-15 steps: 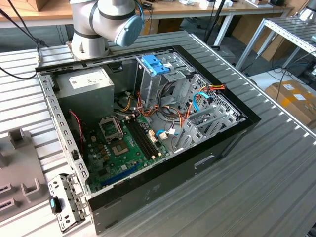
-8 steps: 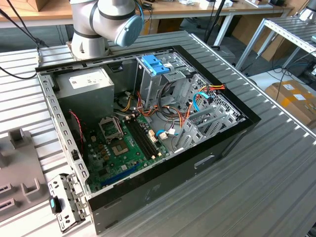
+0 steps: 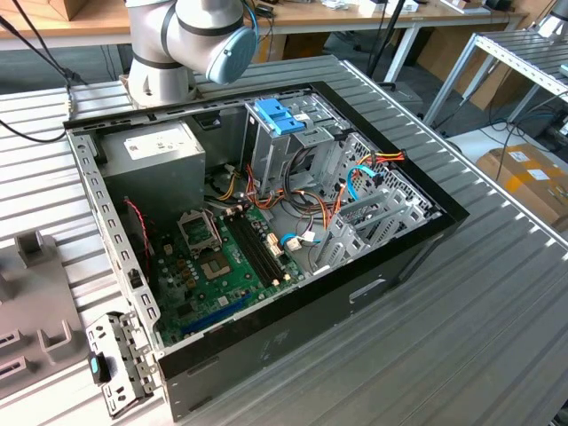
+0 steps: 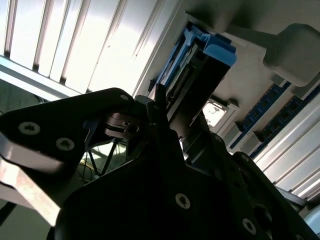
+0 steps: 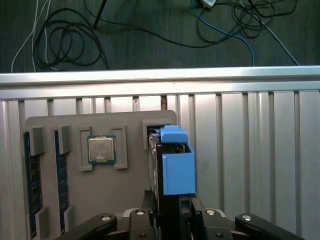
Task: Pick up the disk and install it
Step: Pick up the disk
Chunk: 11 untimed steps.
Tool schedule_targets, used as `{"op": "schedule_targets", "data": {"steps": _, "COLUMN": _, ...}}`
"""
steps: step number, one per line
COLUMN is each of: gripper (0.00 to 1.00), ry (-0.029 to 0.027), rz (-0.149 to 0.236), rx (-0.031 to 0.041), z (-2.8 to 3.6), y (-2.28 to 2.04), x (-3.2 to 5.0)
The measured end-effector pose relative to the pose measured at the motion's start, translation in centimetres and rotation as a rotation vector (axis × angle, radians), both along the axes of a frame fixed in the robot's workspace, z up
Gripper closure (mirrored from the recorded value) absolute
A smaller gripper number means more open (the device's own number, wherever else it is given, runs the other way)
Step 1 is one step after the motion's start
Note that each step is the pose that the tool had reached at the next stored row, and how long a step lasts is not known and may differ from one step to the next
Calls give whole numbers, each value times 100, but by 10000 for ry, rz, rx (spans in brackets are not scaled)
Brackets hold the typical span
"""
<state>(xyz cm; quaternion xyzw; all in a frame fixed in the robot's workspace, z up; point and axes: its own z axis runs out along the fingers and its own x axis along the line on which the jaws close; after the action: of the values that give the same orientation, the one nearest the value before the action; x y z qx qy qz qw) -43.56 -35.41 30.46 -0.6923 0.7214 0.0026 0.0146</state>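
The disk (image 5: 177, 165) stands on edge in a slot of a grey parts tray (image 5: 130, 175), its blue plastic caddy facing the camera. My gripper (image 5: 172, 210) straddles it, with one finger pressed against each flat side, so it looks shut on the disk. In the second wrist view the disk (image 4: 200, 60) rises from the tray just beyond the black gripper body. The exterior view shows the arm's base (image 3: 186, 35) behind the open computer case (image 3: 426, 231).
The tray also holds a processor chip (image 5: 101, 149) and memory sticks (image 5: 32, 175). Inside the case are a grey drive cage with a blue latch (image 3: 280, 115), a power-supply box (image 3: 155, 146), a green motherboard (image 3: 213, 266) and loose cables (image 3: 355, 182). Ribbed aluminium table (image 3: 497, 319) surrounds it.
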Motion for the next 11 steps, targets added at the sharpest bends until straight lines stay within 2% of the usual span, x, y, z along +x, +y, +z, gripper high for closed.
{"op": "schedule_targets", "data": {"steps": 6, "gripper": 61, "ry": 55, "rz": 1, "rx": -1, "z": 1, "y": 0, "x": 0}}
{"op": "schedule_targets", "data": {"steps": 7, "gripper": 65, "ry": 63, "rz": 0, "rx": 0, "z": 0, "y": 0, "x": 0}}
{"op": "schedule_targets", "data": {"steps": 11, "gripper": 65, "ry": 95, "rz": 0, "rx": 0, "z": 0, "y": 0, "x": 0}}
